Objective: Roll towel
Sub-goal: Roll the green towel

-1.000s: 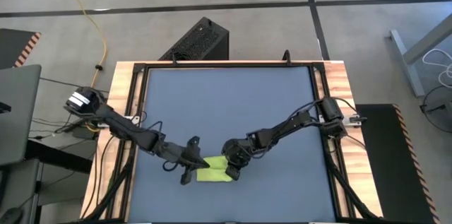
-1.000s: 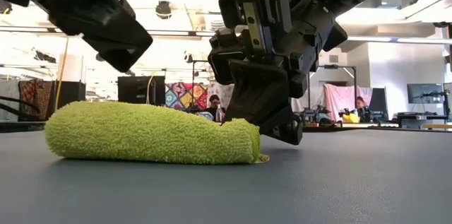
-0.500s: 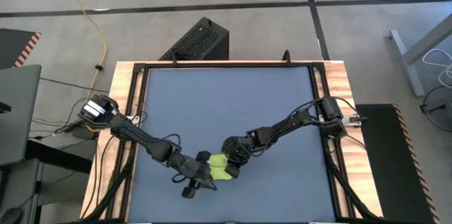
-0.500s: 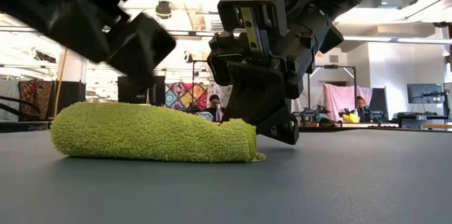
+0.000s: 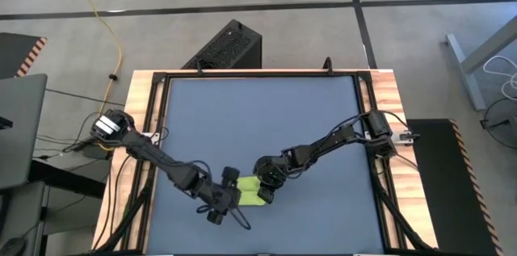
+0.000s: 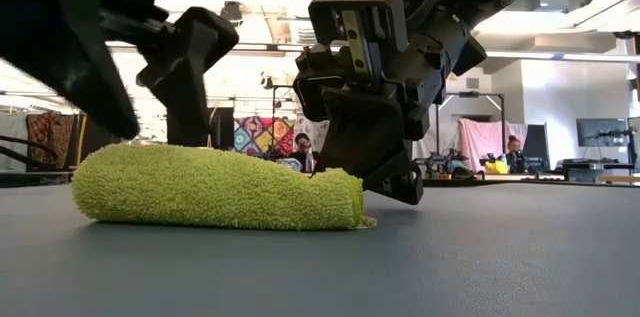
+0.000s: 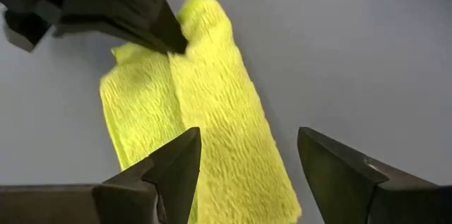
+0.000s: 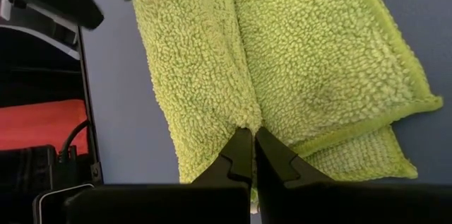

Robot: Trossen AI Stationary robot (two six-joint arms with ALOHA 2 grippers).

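The lime-green towel (image 5: 249, 189) lies rolled up on the dark tabletop near its front edge. In the low view it is a low roll (image 6: 215, 189) resting on its side. My left gripper (image 5: 224, 197) is open over the roll's left end, one finger on the near side and one on the far side (image 7: 247, 164). My right gripper (image 5: 264, 196) is shut, with its tips down on the towel's right end (image 6: 345, 172). My left gripper: I cannot tell whether its open fingers (image 7: 176, 171) touch the towel. My right gripper presses its shut fingertips (image 8: 252, 146) into the groove between two bulges of the towel (image 8: 248, 114), near the towel's right end. It comes slanting down from the table's right. The towel lies flat on the table under it.
Bare blue-grey tabletop (image 5: 266, 119) stretches toward the far edge inside a wooden frame (image 5: 145, 127). A black box (image 5: 230, 46) stands on the floor beyond the far edge. In the low view people (image 6: 303, 147) sit far off in the room.
My left gripper has moved from beside the towel's left end a little toward the table's near edge. It now stands over that end. It has turned and it has opened. My right gripper has stayed shut on the towel's right end.
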